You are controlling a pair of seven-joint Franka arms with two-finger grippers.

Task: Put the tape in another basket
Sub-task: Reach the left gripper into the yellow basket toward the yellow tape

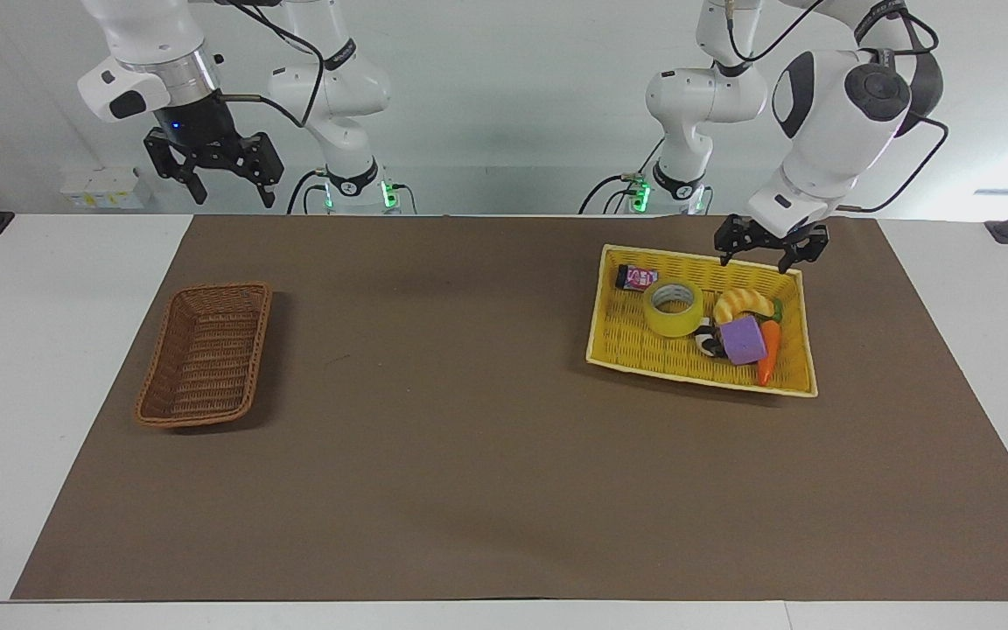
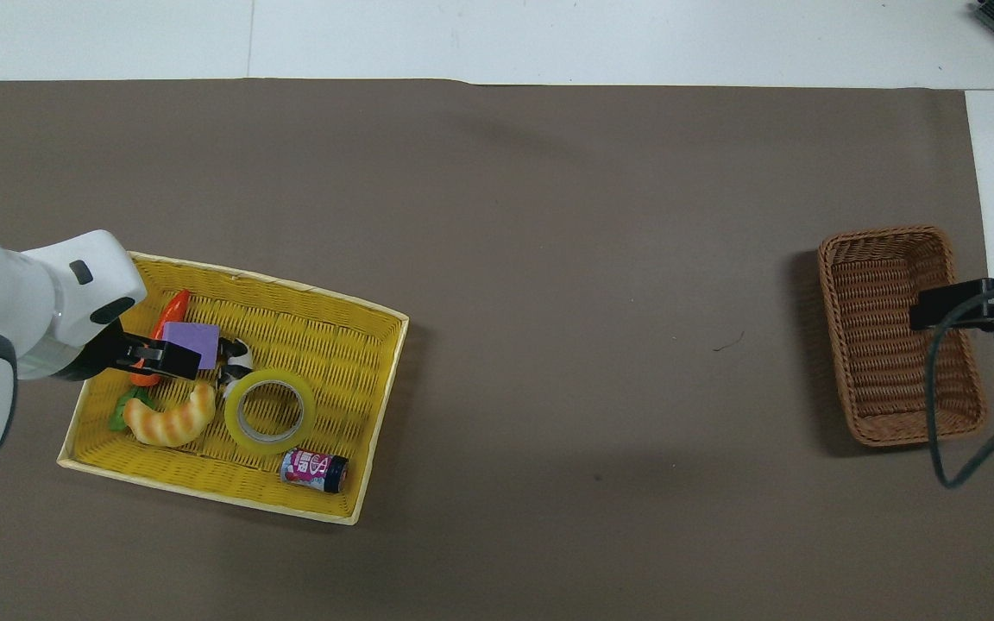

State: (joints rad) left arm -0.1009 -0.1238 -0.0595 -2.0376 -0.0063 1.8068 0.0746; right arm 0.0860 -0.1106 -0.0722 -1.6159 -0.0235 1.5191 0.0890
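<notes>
The tape (image 1: 673, 308) is a yellow roll with a pale core. It lies flat in the yellow tray-basket (image 1: 696, 378), and shows in the overhead view (image 2: 270, 411) too. The brown wicker basket (image 1: 204, 354) stands empty toward the right arm's end of the table, also in the overhead view (image 2: 881, 345). My left gripper (image 1: 769, 256) is open and empty in the air over the yellow basket. In the overhead view the left gripper (image 2: 185, 361) covers part of the purple block beside the tape. My right gripper (image 1: 231, 194) waits raised and open, and the overhead view shows it (image 2: 920, 314) over the brown basket's edge.
The yellow tray-basket (image 2: 290, 289) also holds a croissant toy (image 1: 742, 302), a purple block (image 1: 743, 339), an orange carrot (image 1: 767, 352), a small can (image 1: 637, 277) and a black-and-white toy (image 1: 707, 339). A brown mat (image 1: 469, 420) covers the table.
</notes>
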